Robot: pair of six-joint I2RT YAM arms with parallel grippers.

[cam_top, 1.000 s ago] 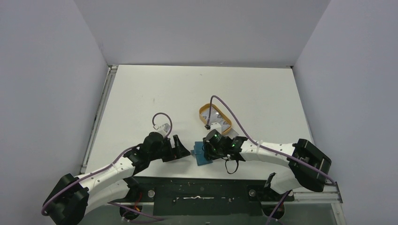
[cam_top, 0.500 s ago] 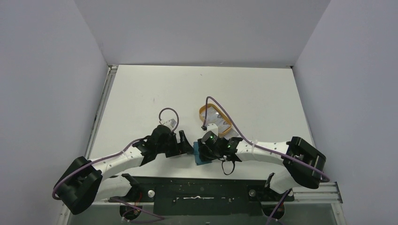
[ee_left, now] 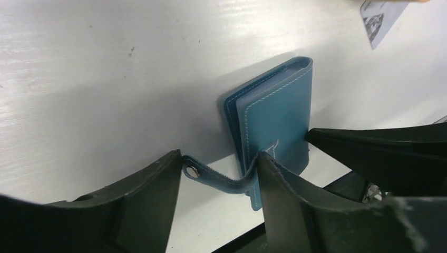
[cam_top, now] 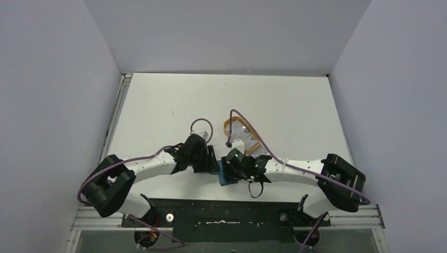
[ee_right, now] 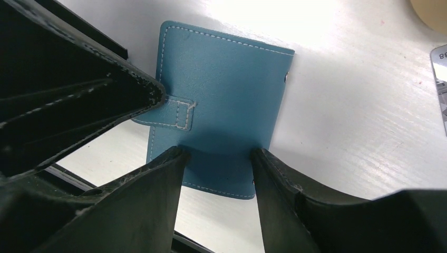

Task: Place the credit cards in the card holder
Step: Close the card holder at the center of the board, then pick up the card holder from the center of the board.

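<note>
Subject: the card holder (ee_left: 279,116). It lies flat on the table (cam_top: 174,100) close to the near edge, between the two arms. The covers are folded together and pale inner pockets show at the open edge. The snap tab (ee_left: 221,179) is unfastened and sticks out sideways from the cover, with its metal stud exposed at the free end.

Left gripper (ee_left: 219,161): jaws apart and low over the table, one finger on each side of the loose tab. The tab runs across the gap from one finger to the other. Nothing is clamped. I cannot tell whether either finger is pressing on the tab. Judged purpose: the tab is the only raised part available to catch, so this arm is set to take it and swing the cover back.

Right gripper (ee_right: 217,153): jaws apart, with both fingertips set down on the top cover near its edge. It grips nothing. Judged purpose: to pin the light wallet so that a pull on the tab opens it and does not drag it across the table.

Credit cards (cam_top: 245,136): none are loaded. Some sit in the orange-tan oval tray (cam_top: 227,126), just beyond the wallet, and at least one lies on the table beside the tray. One printed corner shows at the top of the left wrist view.

Assessment: this is the opening stage, and card insertion has not begun. Risk: if the right fingertips sit too near the fold, they may stop the cover from swinging open
</note>
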